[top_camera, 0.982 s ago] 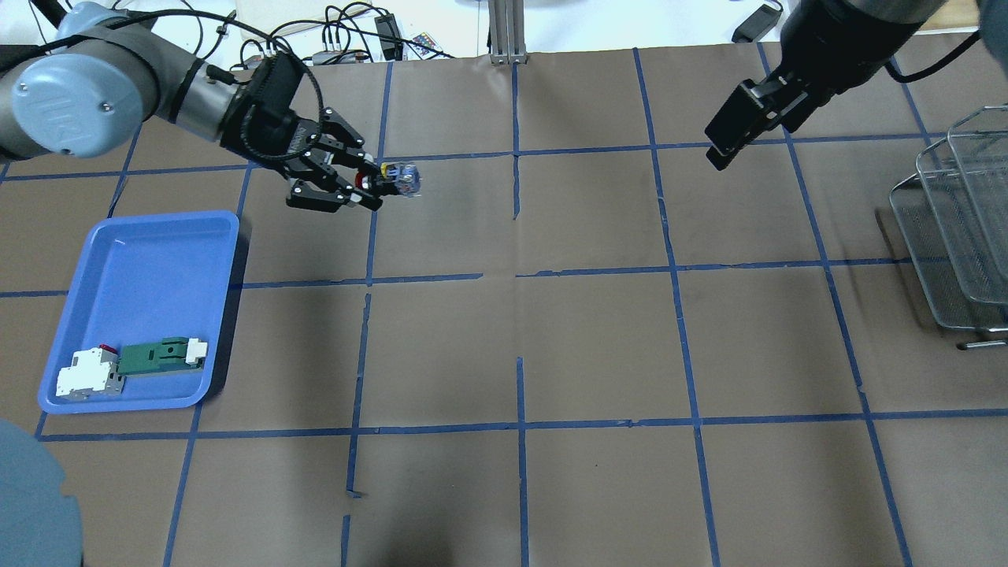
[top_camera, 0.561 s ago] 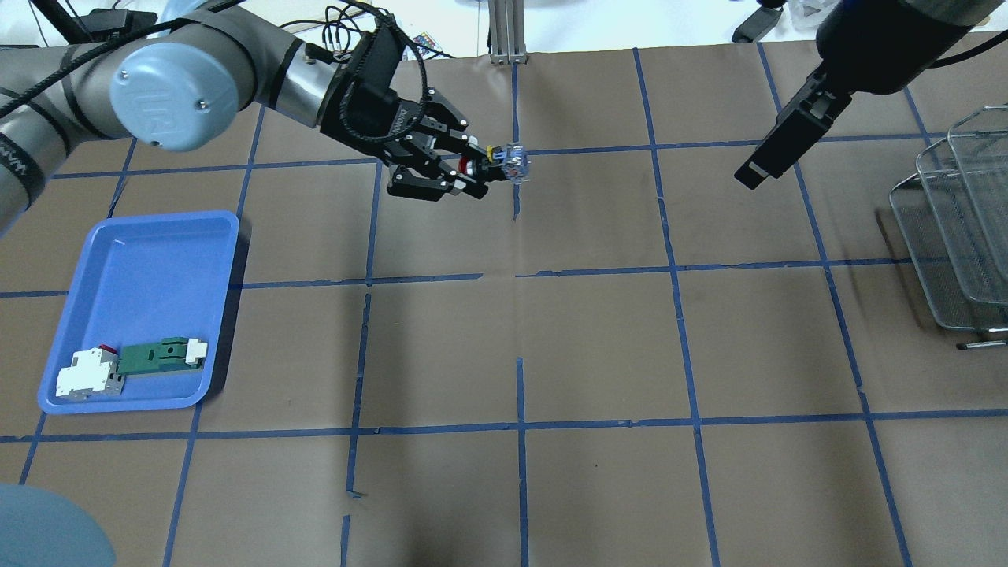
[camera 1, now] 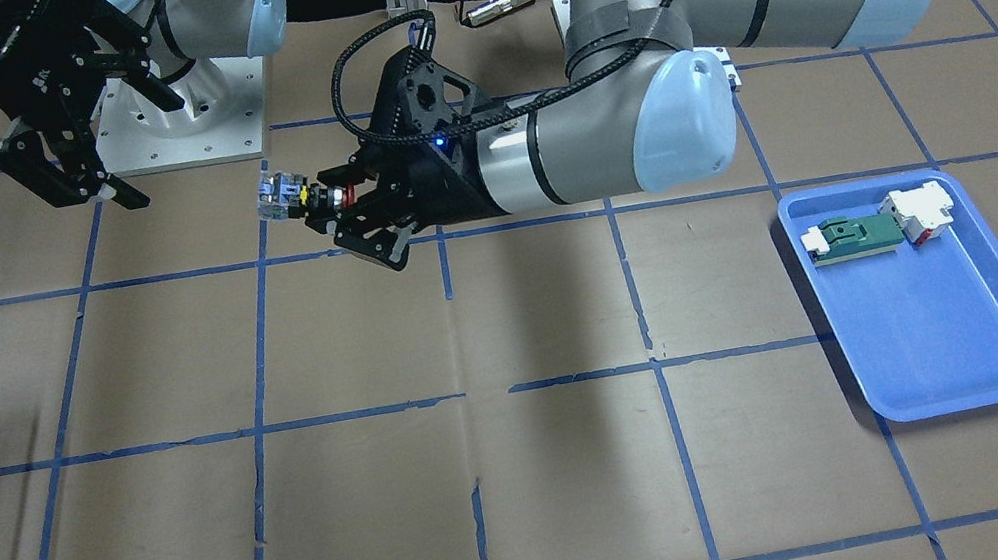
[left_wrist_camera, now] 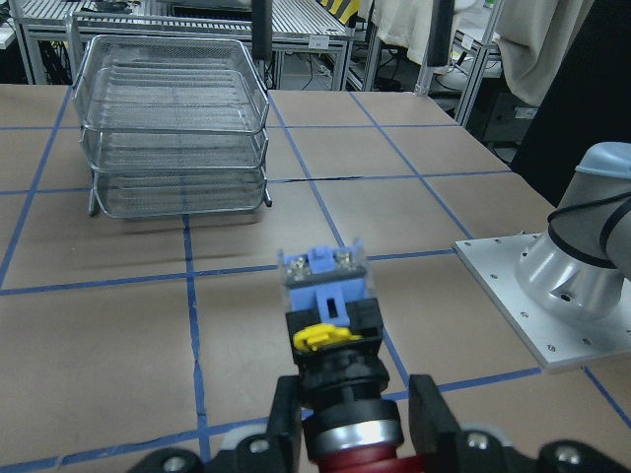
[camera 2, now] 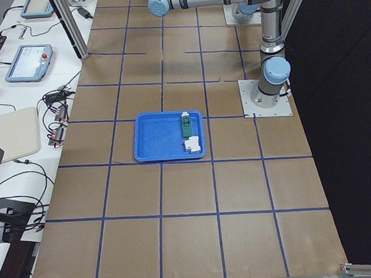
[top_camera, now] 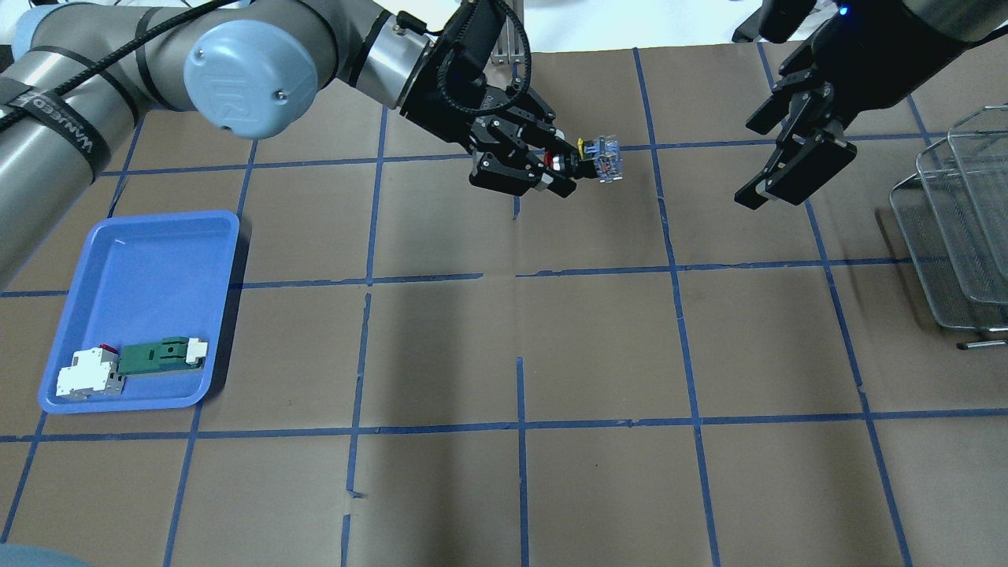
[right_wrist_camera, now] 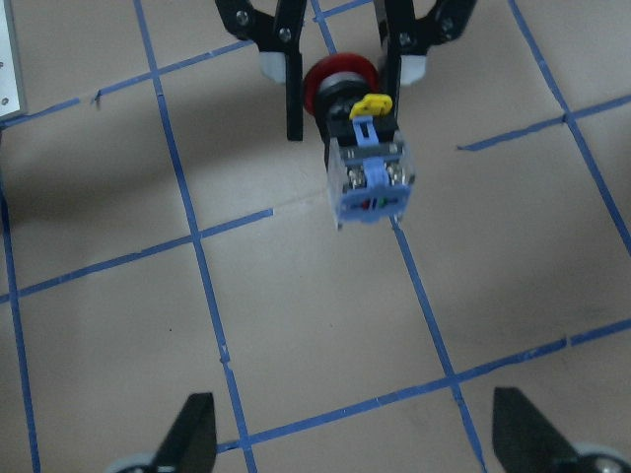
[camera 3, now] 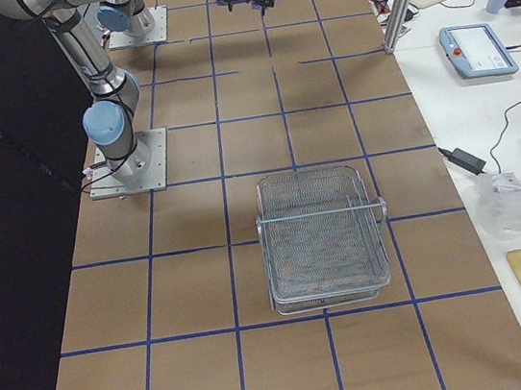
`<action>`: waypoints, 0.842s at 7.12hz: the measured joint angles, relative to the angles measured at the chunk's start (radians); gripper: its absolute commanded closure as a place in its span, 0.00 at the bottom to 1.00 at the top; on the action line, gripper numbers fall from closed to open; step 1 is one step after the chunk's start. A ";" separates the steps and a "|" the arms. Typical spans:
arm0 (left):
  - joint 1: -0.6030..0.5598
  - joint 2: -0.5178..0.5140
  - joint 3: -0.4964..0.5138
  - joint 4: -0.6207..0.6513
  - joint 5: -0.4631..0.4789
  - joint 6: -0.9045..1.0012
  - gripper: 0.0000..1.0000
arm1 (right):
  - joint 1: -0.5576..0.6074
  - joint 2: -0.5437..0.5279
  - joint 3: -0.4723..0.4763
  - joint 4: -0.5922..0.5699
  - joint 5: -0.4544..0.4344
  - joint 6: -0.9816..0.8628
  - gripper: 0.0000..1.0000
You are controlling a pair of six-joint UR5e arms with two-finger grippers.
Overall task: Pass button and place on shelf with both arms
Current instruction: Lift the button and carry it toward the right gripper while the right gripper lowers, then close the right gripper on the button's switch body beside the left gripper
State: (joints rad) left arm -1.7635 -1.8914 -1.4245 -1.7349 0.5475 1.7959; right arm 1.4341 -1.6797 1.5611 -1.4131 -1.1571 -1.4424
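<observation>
Two jaws face off above the counter (top_camera: 598, 354): left jaws clamp the button (top_camera: 602, 160) by its cap end, block presented toward 3 o'clock overhead, evidently so the wide-open, empty right jaws can take it for the shelf (top_camera: 953, 260).

The button (top_camera: 600, 161) is held clear of the table (top_camera: 598, 346) and lies horizontally. Its red mushroom cap is clamped between the fingers of the left gripper (top_camera: 561, 168), and its blue-and-yellow block body is pointed toward the right gripper (top_camera: 760, 161). The left arm (top_camera: 236, 55) is stretched across the far side of the table, past its middle. The right gripper is held empty with its jaws spread wide, faced toward the button but apart from it. The shelf (top_camera: 957, 236), a silver wire-mesh rack of three stacked tiers with rounded corners, is stood upright at the table's right end, well apart from the button.
</observation>
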 measured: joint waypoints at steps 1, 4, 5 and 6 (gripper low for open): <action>-0.014 0.007 0.002 0.000 -0.024 -0.006 1.00 | 0.000 -0.004 0.009 0.001 0.029 -0.048 0.00; -0.028 0.021 -0.002 0.000 -0.057 -0.012 1.00 | 0.000 -0.011 0.016 0.003 0.061 -0.110 0.00; -0.036 0.027 -0.005 0.000 -0.058 -0.011 1.00 | 0.000 -0.013 0.017 0.006 0.080 -0.112 0.00; -0.050 0.033 -0.009 0.000 -0.059 -0.011 1.00 | 0.001 -0.013 0.017 0.007 0.092 -0.112 0.00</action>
State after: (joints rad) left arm -1.8135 -1.8582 -1.4330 -1.7349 0.4889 1.7850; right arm 1.4351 -1.6931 1.5781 -1.4061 -1.0654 -1.5544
